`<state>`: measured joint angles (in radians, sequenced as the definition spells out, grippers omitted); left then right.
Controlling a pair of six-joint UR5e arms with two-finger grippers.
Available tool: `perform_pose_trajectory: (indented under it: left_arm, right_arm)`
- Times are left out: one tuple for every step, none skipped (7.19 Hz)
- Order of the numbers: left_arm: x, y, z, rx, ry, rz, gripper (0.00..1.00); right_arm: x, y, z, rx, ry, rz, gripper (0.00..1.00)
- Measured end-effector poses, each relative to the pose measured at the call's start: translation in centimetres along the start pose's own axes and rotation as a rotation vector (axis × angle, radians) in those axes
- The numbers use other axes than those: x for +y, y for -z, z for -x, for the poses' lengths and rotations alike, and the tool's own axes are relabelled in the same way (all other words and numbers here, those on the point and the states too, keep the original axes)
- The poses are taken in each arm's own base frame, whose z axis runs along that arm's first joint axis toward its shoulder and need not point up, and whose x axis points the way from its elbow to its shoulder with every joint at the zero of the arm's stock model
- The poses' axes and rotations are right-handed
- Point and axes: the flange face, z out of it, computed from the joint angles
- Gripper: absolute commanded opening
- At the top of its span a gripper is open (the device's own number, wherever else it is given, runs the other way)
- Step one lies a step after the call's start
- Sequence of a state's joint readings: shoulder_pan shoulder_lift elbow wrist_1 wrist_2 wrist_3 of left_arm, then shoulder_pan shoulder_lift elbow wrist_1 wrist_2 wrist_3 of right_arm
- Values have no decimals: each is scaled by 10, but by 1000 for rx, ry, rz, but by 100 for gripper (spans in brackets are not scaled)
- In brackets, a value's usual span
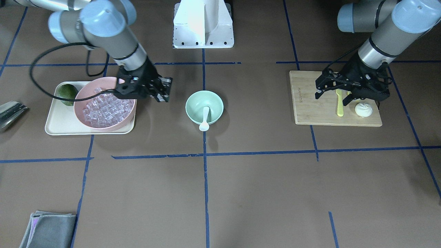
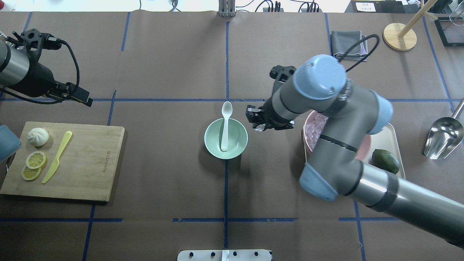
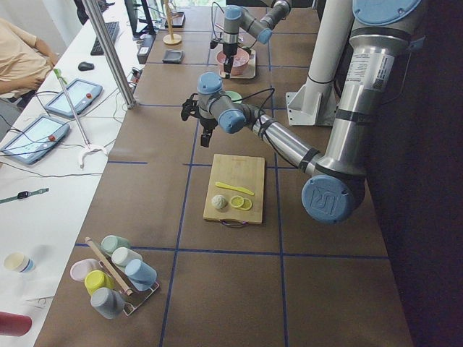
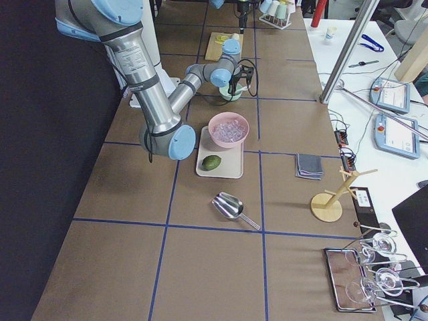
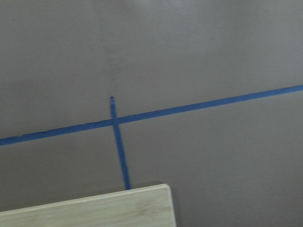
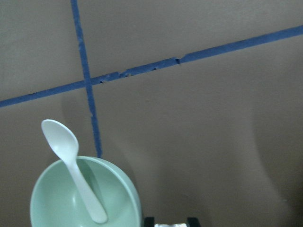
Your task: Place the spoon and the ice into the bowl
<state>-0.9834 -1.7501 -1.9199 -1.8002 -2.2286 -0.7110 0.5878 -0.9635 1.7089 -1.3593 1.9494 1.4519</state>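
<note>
Brown table [image 2: 163, 181] crossed with blue tape. At its centre stands the mint bowl [image 2: 211, 144], the spoon [image 2: 225, 127] already propped inside. Just beside the bowl, the right gripper [image 2: 259, 125] seems to be pinching one cube, probably for delivery, from the ice [image 1: 103, 111] in the pink bowl [image 1: 81, 93]. The left gripper [image 1: 332, 96], fingers spread, waits well apart.

White spoon [image 2: 225, 125] leans in mint bowl [image 2: 212, 144]; ice [image 1: 103, 110] fills pink bowl [image 1: 84, 90], one cube [image 6: 170, 225] in right tool [image 2: 259, 127].

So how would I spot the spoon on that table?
Look at the middle of the brown table, where the small round mint-green bowl sits. The small white plastic spoon leans in it, handle end inside, oval scoop poking over the rim. It is white and slim, unlike the yellow-green plastic knife on the wooden board.
</note>
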Motion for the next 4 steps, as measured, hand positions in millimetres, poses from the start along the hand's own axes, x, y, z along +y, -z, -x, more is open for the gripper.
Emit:
perform_pose_trajectory:
  left_arm:
    - [2,0,4,-4,-1,1,100]
    - [3,0,5,-6,0,2,100]
    - [3,0,5,-6,-1,2,100]
    - [3,0,5,-6,-1,2,100]
  right_arm:
    - [4,-15,21,8,-6,-15,6]
    - [9,-26,34,9,-1,-24,78]
    - [13,-36,41,-5,10,-32,100]
    - [16,-46,43,-26,18,-35,100]
